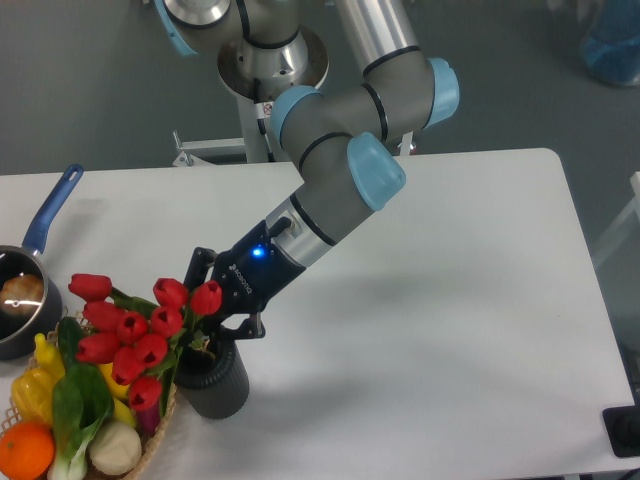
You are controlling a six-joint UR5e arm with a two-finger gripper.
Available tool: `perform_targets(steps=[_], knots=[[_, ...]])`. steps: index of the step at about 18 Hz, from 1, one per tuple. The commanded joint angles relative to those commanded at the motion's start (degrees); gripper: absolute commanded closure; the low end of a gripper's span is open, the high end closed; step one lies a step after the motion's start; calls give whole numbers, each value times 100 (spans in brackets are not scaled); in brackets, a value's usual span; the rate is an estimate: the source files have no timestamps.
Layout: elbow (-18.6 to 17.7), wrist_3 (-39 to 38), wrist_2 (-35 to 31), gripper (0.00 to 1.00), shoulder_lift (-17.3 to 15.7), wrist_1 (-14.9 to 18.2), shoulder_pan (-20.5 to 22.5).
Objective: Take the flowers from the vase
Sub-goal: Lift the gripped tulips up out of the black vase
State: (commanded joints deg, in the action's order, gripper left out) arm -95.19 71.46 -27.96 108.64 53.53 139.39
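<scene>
A bunch of red tulip flowers (135,335) with green stems leans out to the left over the basket. Their stems run down toward the mouth of the dark grey ribbed vase (216,384), which stands upright near the table's front edge. My gripper (212,322) sits just above the vase mouth, shut on the flower stems. The stem ends are hidden behind the fingers and the vase rim, so I cannot tell whether they are still inside the vase.
A wicker basket (150,453) with yellow peppers, an orange (25,450) and greens stands at the front left, under the blooms. A blue-handled saucepan (22,300) with food sits at the left edge.
</scene>
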Motion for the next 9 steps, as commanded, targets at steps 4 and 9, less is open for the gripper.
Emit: perform_targets(steps=[4,9], knots=[[-17,-105,167,79,-114,0,88],[-61,-123,361,79,-194,0,150]])
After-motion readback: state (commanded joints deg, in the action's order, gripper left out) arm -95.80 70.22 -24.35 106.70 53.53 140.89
